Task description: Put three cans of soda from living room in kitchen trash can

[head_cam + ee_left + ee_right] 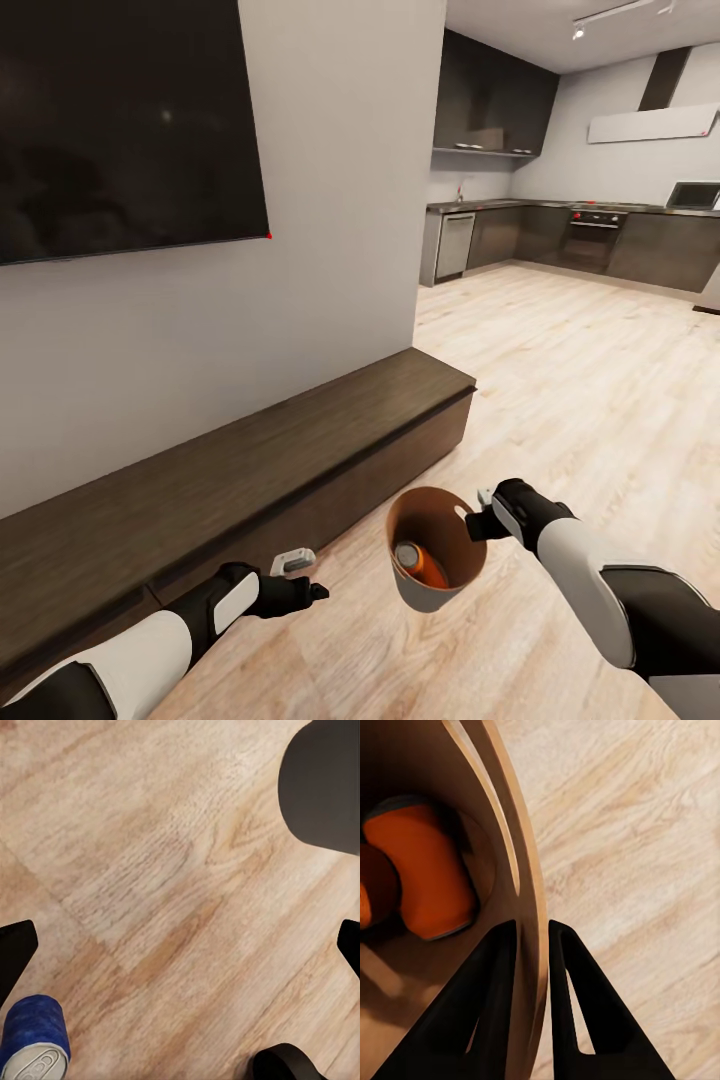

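My right gripper [478, 522] is shut on the rim of the tash can [432, 585], a grey bin with a tan inside, which it holds tilted over the wood floor. An orange can of soda [424, 565] lies in it. In the right wrist view the fingers [495, 990] pinch the bin wall [521, 832], and two orange cans [427, 870] [371, 896] rest at the bottom. My left gripper [305, 592] hangs open low over the floor by the cabinet. In the left wrist view the gripper [180, 949] is open, and a dark blue can [34, 1031] sits close to one fingertip [15, 952], outside the gap.
A long low dark-wood cabinet [250, 470] runs along the wall under a large black TV [120, 120] on my left. Light wood floor [580, 380] stretches ahead to the kitchen [590, 235] with dark cabinets and an oven at the back right.
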Controlling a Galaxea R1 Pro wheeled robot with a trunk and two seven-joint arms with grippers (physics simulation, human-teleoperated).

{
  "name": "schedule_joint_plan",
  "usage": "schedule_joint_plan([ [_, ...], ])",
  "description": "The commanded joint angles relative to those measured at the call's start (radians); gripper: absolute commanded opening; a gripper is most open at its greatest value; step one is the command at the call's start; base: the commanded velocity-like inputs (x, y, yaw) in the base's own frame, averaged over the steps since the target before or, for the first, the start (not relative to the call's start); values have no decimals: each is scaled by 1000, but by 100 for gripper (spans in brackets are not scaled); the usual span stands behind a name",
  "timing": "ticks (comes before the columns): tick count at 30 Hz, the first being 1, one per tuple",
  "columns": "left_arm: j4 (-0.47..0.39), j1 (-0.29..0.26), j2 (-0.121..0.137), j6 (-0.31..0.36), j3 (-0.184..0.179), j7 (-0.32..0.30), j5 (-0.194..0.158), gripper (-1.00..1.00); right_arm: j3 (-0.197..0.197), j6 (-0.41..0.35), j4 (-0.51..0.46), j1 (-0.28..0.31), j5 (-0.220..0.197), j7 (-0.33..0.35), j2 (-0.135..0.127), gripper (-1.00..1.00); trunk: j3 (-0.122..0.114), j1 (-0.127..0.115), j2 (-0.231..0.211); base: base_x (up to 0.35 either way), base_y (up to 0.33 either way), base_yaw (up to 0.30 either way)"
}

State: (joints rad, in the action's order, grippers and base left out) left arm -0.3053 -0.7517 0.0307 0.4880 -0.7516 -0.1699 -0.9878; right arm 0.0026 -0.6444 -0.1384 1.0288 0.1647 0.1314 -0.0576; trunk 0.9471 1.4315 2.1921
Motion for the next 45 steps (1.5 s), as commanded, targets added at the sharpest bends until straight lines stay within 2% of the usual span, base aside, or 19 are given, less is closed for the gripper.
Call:
schedule_joint_plan([
  [1, 0, 0, 0, 0, 0, 0, 0, 100, -11, -1, -1, 1, -11, 4, 0, -100, 0, 0, 0, 0, 0, 0],
  [15, 1, 1, 0, 1, 0, 3, -1, 100, -18, -4, -1, 1, -12, 4, -1, -100, 0, 0, 0, 0, 0, 0],
  [21, 3, 5, -1, 0, 0, 22, -3, 100, -20, -48, -2, 2, -12, -8, -10, -100, 0, 0, 0, 0, 0, 0],
  [25, 17, 7, -1, -1, 1, 94, -4, 100, -22, -64, -2, 3, -13, -58, -35, -100, 0, 0, 0, 0, 0, 0],
  [28, 53, 8, -3, -12, 1, 141, -4, 100, -26, -69, -1, 3, -15, -126, -63, -100, 0, 0, 0, 0, 0, 0],
  [29, 63, 9, -3, -18, 1, 148, -4, 100, -30, -69, -1, 3, -15, -139, -71, -100, 0, 0, 0, 0, 0, 0],
  [30, 86, 9, -4, -29, 2, 159, -4, 100, -50, -70, -1, 3, -15, -159, -86, -100, 0, 0, 0, 0, 0, 0],
  [33, 120, 9, -4, -41, 2, 170, -5, 100, -104, -72, -1, 4, -14, -179, -108, -100, 0, 0, 0, 0, 0, 0],
  [35, 129, 9, -4, -44, 3, 172, -5, 100, -122, -73, -1, 4, -14, -184, -112, -100, 0, 0, 0, 0, 0, 0],
  [41, 141, 12, -5, -49, 3, 184, -10, 100, -141, -73, 0, 3, -13, -190, -114, -100, 0, 0, 0, 0, 0, 0],
  [45, 143, 17, -7, -50, 4, 238, -13, 100, -142, -74, 0, 3, -15, -187, -111, -100, 0, 0, 0, 0, 0, 0],
])
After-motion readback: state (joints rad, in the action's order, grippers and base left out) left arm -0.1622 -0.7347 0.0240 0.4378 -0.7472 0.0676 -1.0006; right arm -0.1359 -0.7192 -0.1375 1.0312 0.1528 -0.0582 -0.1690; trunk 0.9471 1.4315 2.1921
